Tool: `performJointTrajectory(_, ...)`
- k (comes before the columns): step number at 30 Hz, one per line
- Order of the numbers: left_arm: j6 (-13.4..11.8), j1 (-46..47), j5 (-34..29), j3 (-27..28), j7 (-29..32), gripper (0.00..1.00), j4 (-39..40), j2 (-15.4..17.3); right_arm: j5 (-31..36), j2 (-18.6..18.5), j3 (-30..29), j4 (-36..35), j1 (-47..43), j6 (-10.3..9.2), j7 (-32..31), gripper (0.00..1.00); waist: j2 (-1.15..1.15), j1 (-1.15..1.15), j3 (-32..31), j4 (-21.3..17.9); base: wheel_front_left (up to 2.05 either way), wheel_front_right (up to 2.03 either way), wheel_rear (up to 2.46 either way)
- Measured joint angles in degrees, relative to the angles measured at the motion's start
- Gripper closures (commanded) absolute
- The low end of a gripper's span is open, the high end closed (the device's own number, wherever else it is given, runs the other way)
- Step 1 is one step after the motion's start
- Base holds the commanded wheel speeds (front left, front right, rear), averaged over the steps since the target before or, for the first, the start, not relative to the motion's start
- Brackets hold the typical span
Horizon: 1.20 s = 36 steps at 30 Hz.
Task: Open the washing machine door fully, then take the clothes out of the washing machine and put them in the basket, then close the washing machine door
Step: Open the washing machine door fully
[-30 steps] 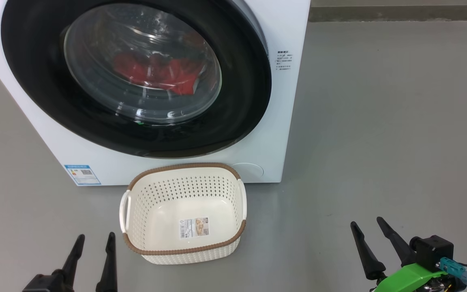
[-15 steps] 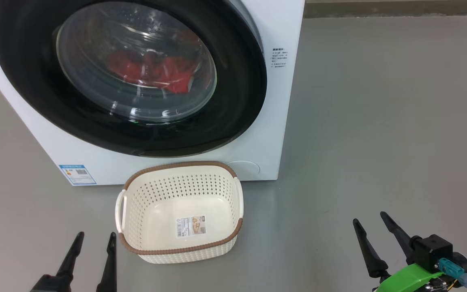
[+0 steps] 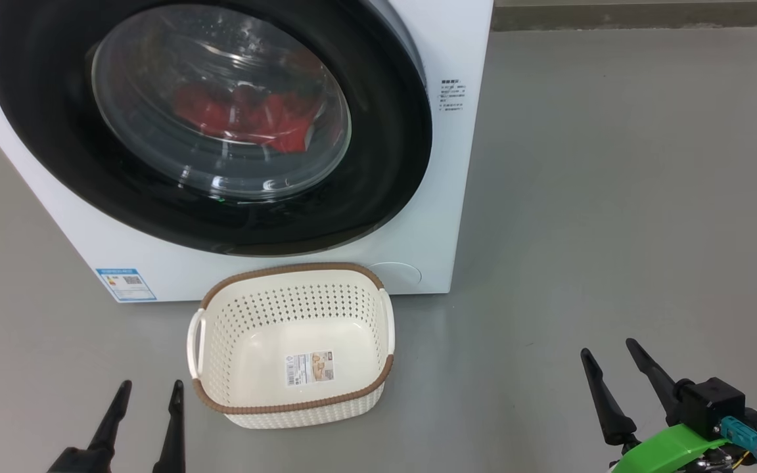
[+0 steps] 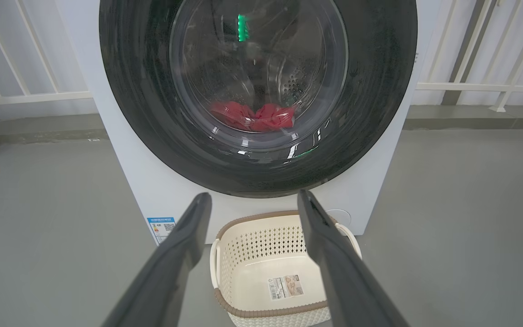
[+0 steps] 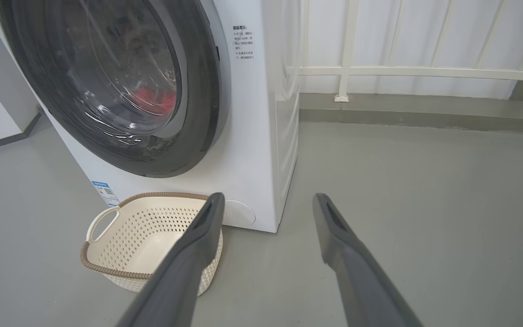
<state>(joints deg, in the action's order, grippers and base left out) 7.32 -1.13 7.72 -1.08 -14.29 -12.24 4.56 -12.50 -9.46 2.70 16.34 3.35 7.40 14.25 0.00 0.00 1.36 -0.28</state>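
From the head view, the left gripper (image 3: 150, 384) and right gripper (image 3: 607, 346) both stand released, their tapered dark fingers parted and holding nothing. The basket (image 3: 286, 407), cream perforated plastic with a brown woven-look rim, sits on the smooth grey floor (image 3: 615, 197) just beside the left gripper's inner finger and well apart from the right. Beyond both sets of tips rises the boxy white washing machine (image 3: 457, 197), with the glossy black round washing machine door (image 3: 385, 164) lying closed against its front. The red, crumpled clothes (image 3: 247, 121) show behind the bulging glass bowl. In the left wrist view, the basket lies between the spread fingers and the clothes lie ahead past the tips. In the right wrist view, the basket sits partly behind the left-hand finger, and a white railing (image 5: 402, 70) stands far ahead.
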Motion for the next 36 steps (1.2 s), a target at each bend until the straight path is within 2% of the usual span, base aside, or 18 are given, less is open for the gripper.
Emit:
performJointTrajectory(11, 0.0, 0.0, 0.0, -0.1, 0.0, 0.0, -0.24, -0.14, -1.0, 0.29, 0.05, -0.09, -0.02, 0.0, 0.0, 0.0, 0.0, 0.0, -0.24, 0.37, 0.0, 0.0, 0.0)
performJointTrajectory(12, 0.0, 0.0, 0.0, -0.14, 0.0, 0.0, -0.23, -0.14, -1.89, 0.51, -0.01, -0.16, -0.02, 0.0, 0.0, 0.18, 0.0, 0.0, -0.19, 0.4, 0.0, 0.0, 0.0)
performJointTrajectory(13, 0.0, 0.0, 0.0, -0.21, 0.0, 0.0, -0.23, -0.15, -2.46, 0.64, 0.02, -0.2, -0.02, 0.0, 0.0, 0.57, 0.0, 0.0, -0.13, 0.43, 0.0, 0.0, 0.0)
performJointTrajectory(14, 0.0, 0.0, 0.0, -0.27, 0.0, 0.0, -0.23, -0.18, -3.1, 0.76, 0.04, -0.22, -0.01, 0.0, 0.0, 0.75, 0.0, 0.0, -0.06, 0.45, 0.0, 0.0, 0.0)
performJointTrajectory(15, 0.0, 0.0, 0.0, -0.33, 0.0, 0.0, -0.21, -0.2, -4.74, 0.94, 0.03, -0.32, 0.03, 0.0, 0.0, 1.0, 0.0, 0.0, 0.05, 0.44, 0.0, 0.0, 0.0)
performJointTrajectory(23, 0.0, 0.24, 0.12, -1.13, 0.0, 0.0, -0.05, -0.4, -14.96, 1.43, 0.51, -0.89, 5.89, 0.0, 0.03, 1.0, 0.0, 0.0, 1.73, 0.55, 0.0, 0.0, 0.0)
performJointTrajectory(36, 0.0, 2.8, 1.07, -2.67, 0.0, 0.0, 0.67, -0.16, -23.83, 0.36, 2.53, 0.29, 19.38, 0.0, 0.05, 1.0, 0.0, 0.0, 4.58, 2.22, 0.0, 0.0, 0.0)
